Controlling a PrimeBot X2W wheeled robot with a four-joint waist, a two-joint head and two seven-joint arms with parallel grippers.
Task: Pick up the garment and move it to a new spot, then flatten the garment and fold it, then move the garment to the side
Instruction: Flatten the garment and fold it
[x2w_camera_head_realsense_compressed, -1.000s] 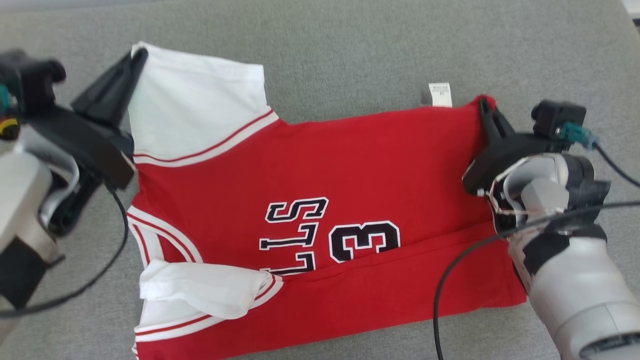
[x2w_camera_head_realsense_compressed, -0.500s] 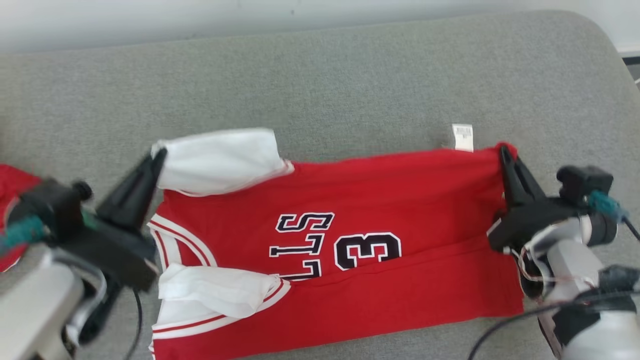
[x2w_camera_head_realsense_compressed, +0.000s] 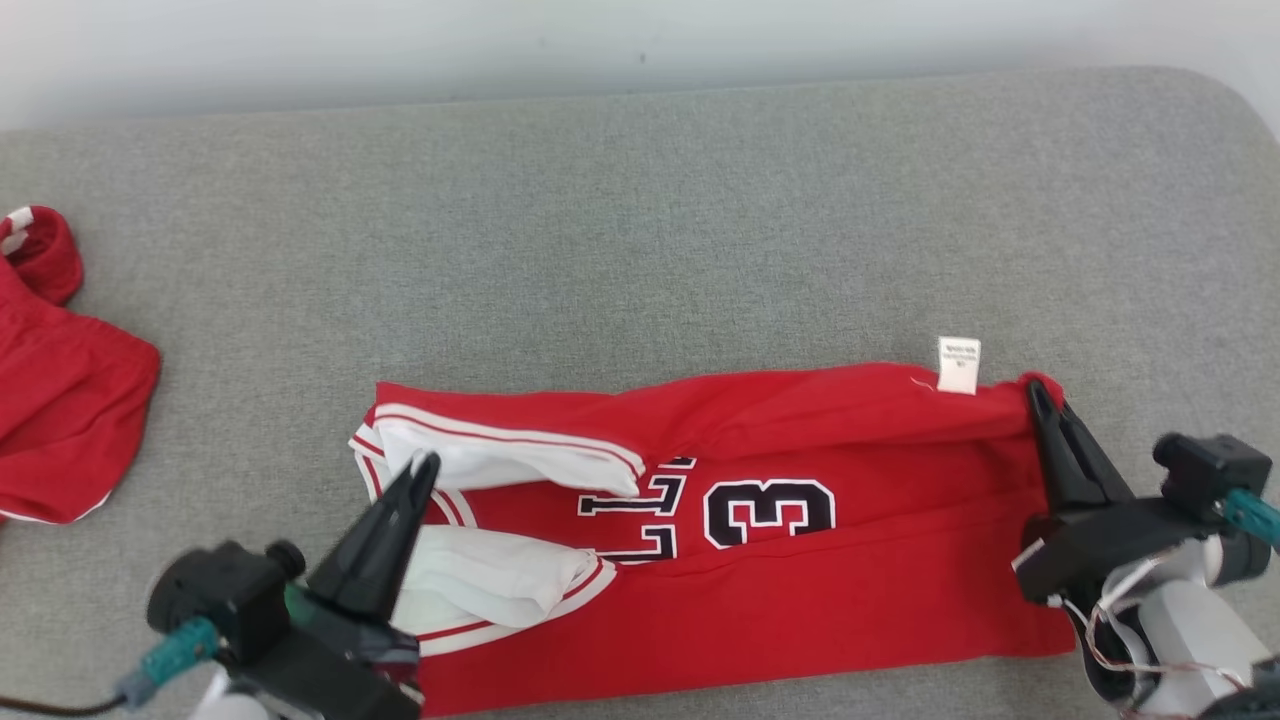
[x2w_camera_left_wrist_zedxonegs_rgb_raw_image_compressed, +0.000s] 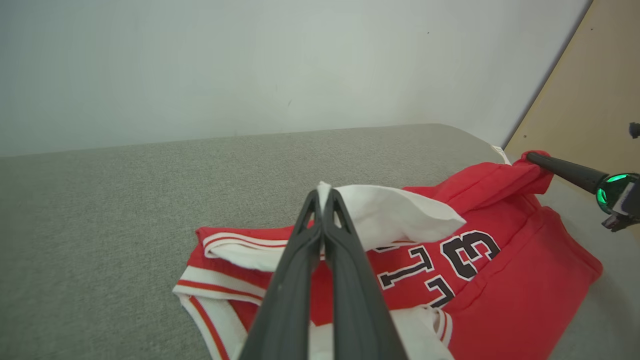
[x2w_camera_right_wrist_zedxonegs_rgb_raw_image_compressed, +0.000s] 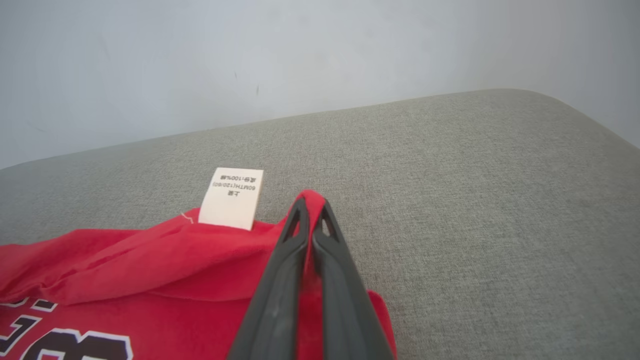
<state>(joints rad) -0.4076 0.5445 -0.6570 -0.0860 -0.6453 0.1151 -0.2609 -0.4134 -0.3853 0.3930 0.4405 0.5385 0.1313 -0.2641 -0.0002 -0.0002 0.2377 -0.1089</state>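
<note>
1. The garment (x2w_camera_head_realsense_compressed: 800, 590) lay half-folded on the grey cushion (x2w_camera_head_realsense_compressed: 640, 220).
2. The left gripper (x2w_camera_head_realsense_compressed: 427, 462) pinched its white sleeve (x2w_camera_left_wrist_zedxonegs_rgb_raw_image_compressed: 395, 215). The right gripper (x2w_camera_head_realsense_compressed: 1030, 388) pinched its hem corner (x2w_camera_right_wrist_zedxonegs_rgb_raw_image_compressed: 312, 197).
3. Soft, light cloth would likely sag; corners suited gripping.

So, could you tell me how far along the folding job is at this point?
Done: the jersey lies spread on the grey cushion. In hand: the fold; the left gripper is shut on a white sleeve, the right gripper on the red hem corner, far edge doubled toward the robot. Left: lay it down, finish folding, move it aside.
</note>
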